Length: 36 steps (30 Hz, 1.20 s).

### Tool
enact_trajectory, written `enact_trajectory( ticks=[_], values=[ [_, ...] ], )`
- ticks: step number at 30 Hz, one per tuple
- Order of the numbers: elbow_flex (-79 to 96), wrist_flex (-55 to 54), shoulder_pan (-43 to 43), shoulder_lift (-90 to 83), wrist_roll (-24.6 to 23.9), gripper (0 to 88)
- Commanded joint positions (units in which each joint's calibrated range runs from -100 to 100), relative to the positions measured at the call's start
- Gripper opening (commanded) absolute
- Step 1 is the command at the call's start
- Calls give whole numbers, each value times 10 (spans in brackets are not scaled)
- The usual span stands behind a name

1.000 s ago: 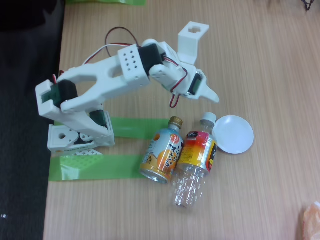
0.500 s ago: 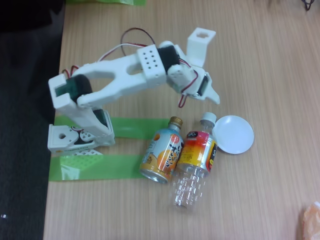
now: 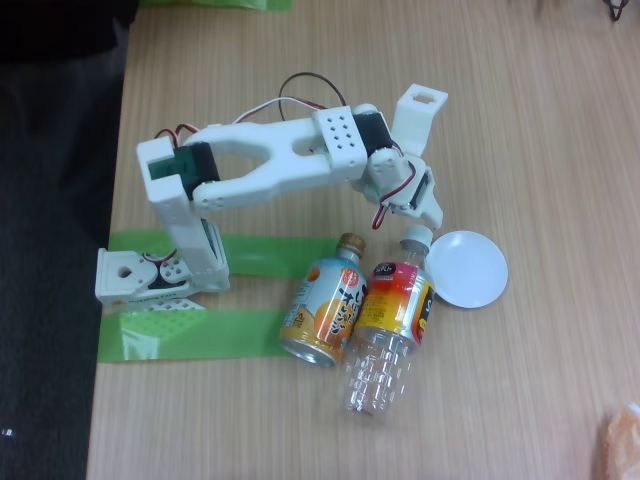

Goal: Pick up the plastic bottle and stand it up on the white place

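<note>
The plastic bottle lies on its side on the wooden table, white cap toward the back, red-orange-yellow label around its middle. The white place is a small round dish just right of the bottle's neck, and the cap sits at its left rim. My white gripper hangs just above and behind the cap, pointing down at it. Its fingers are part open with nothing between them.
An orange-and-blue can with a gold cap lies against the bottle's left side. The arm's base stands at the left on green tape strips. The table's left edge borders a dark floor. Something orange shows at the bottom right corner.
The arm has stretched forward and to the right, and the gripper has come down from behind the bottles to just over the bottle's cap. The bottle, can and dish have not moved.
</note>
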Motion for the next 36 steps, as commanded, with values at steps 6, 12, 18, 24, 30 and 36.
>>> enact_trajectory(
  ticks=[6,12,18,24,30,36],
  values=[
    [-25,-47,25,33,3,251],
    [-25,-58,46,61,3,251],
    [-25,-60,60,80,24,251],
    [-25,-59,63,82,24,251],
    [-25,-59,60,81,24,251],
    [-25,-59,60,83,24,251]
  ],
)
